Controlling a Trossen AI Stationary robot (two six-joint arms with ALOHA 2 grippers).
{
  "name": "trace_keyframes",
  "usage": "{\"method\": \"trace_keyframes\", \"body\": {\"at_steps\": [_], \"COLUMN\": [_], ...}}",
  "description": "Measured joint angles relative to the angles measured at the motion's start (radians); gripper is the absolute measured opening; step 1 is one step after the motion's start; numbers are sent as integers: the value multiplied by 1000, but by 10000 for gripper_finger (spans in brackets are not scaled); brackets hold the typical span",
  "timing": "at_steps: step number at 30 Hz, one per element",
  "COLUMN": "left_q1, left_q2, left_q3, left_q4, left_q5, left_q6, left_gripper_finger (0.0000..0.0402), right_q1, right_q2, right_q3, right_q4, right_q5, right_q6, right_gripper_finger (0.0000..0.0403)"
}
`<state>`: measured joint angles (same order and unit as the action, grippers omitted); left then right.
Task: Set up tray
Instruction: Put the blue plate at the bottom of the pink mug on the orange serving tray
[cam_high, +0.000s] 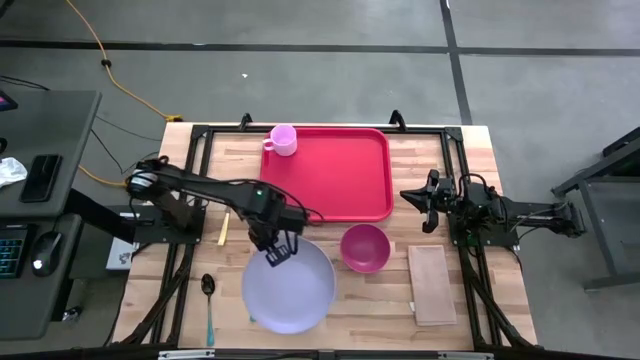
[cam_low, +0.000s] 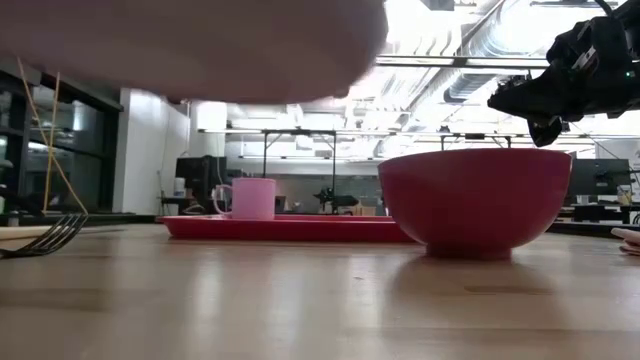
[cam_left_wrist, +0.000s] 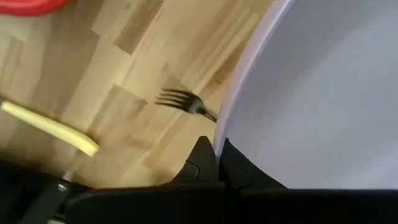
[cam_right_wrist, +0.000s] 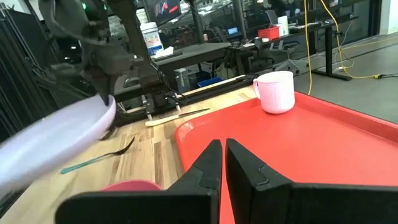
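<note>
The red tray (cam_high: 335, 175) lies at the table's far middle, with a pink mug (cam_high: 283, 140) standing in its far left corner. My left gripper (cam_high: 279, 253) is shut on the far rim of a round lavender plate (cam_high: 290, 290), which hangs above the table's near middle; in the low view its underside (cam_low: 190, 45) fills the top. My right gripper (cam_high: 426, 206) waits shut and level, clear of the table, just right of the tray, and touches nothing. The tray (cam_right_wrist: 323, 143) and mug (cam_right_wrist: 275, 91) lie ahead of its fingers. My left gripper pinches the plate's rim (cam_left_wrist: 225, 127) between its two fingers, one on the upper face and one beneath. The fingers come from above, pointing steeply down, at the plate's far side. The plate (cam_right_wrist: 56, 140) is lifted clear of the table and tilted.
A magenta bowl (cam_high: 365, 247) stands right of the plate, a tan napkin (cam_high: 432, 283) farther right. A fork (cam_left_wrist: 180, 101) lies on the wood below the plate's edge. A yellow-handled utensil (cam_high: 224, 228) and a teal-handled spoon (cam_high: 208, 305) lie to the left.
</note>
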<state>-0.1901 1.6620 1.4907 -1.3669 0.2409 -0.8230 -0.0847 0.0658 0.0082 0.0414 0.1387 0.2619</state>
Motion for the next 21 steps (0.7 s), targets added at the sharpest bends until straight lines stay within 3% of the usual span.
{"method": "trace_keyframes", "body": {"at_steps": [10, 21], "left_q1": [0, 1], "left_q2": [-117, -137], "left_q3": [1, 1], "left_q4": [-20, -12], "left_q5": [64, 8], "left_q6": [-115, -129], "left_gripper_finger": [12, 12], "right_q1": [0, 0], "right_q2": [0, 0], "right_q3": [0, 0], "right_q4": [0, 0], "right_q5": [0, 0], "right_q6": [0, 0], "right_gripper_finger": [0, 0]}}
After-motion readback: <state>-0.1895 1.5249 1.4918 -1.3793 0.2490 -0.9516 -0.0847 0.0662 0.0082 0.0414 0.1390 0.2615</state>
